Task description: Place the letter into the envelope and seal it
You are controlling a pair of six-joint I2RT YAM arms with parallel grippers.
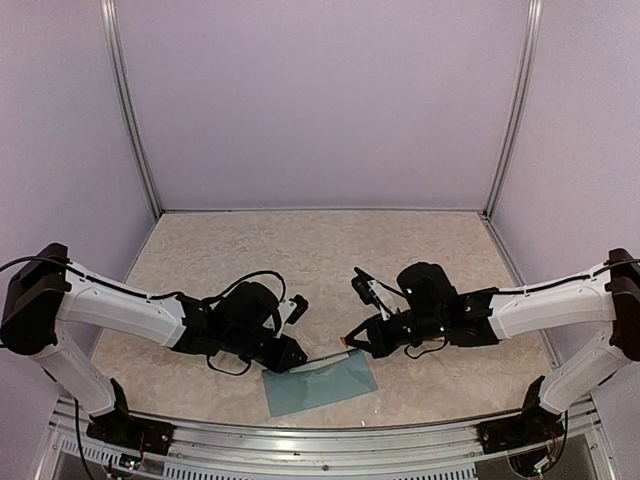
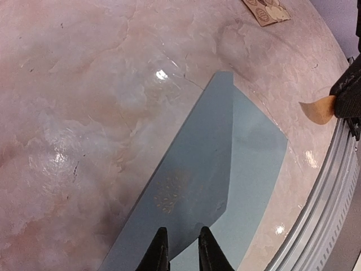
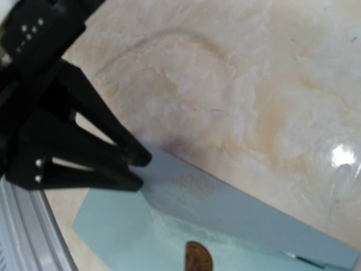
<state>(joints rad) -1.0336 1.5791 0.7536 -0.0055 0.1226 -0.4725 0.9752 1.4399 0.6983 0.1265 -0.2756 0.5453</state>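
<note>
Narrow-set, the left gripper (image 1: 297,358) hangs low at the 10 o'clock corner of the envelope (image 1: 322,385). Its two black fingers (image 2: 161,254) stand close together with a slim gap between them. From the right wrist view both tips meet the edge of the flap (image 2: 197,169). Whether they press it or only touch it, I cannot tell.

The envelope is teal-blue and lies flat on the marbled table (image 1: 300,250) at 6 o'clock, close to the metal rail (image 1: 330,445) at the near edge. Its long side is tilted, with the right end further from the rail. The flap is a darker blue than the body and lies across it. It carries a faint gold dotted print (image 2: 169,192).

The right gripper (image 1: 349,341) sits at the envelope's 1 o'clock corner, just off the paper. It is clamped on a small round tan sticker (image 2: 317,110). The sticker juts out from the black fingertips towards the envelope, clear of the table.

The two grippers face each other across the envelope's far edge, near but apart.

A yellow-tan sticker sheet (image 2: 266,10) lies on the table at 1 o'clock in the left wrist view, well apart from the envelope.
</note>
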